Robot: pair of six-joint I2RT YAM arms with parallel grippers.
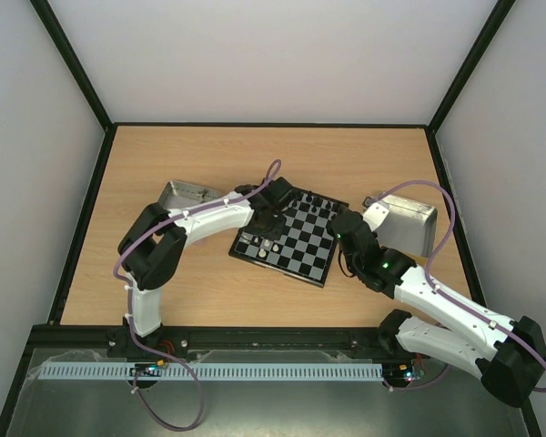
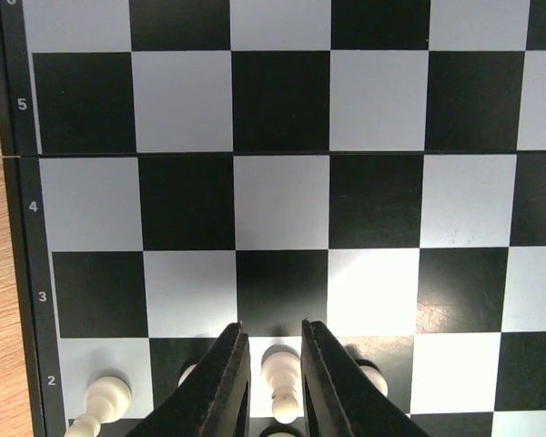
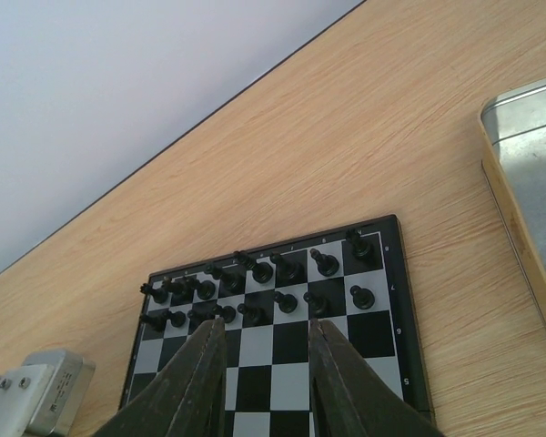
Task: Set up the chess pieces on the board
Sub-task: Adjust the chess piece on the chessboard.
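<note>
The board (image 1: 302, 244) lies mid-table, slightly turned. Black chess pieces (image 3: 273, 273) fill its two far rows, seen in the right wrist view. White pieces (image 1: 267, 244) stand along the near-left edge. My left gripper (image 2: 270, 326) reaches down onto row 2 and is open around a cream-white pawn (image 2: 282, 378) that stands upright on a pale square. Another white pawn (image 2: 105, 396) stands two squares to its left, near the board's edge. My right gripper (image 3: 266, 323) hovers over the board's right side (image 1: 341, 223), open, with nothing between its fingers.
A shiny metal tray (image 1: 184, 194) sits left of the board behind my left arm. A second metal tray (image 1: 409, 223) sits right of the board, beside my right wrist. Black frame rails border the wooden table.
</note>
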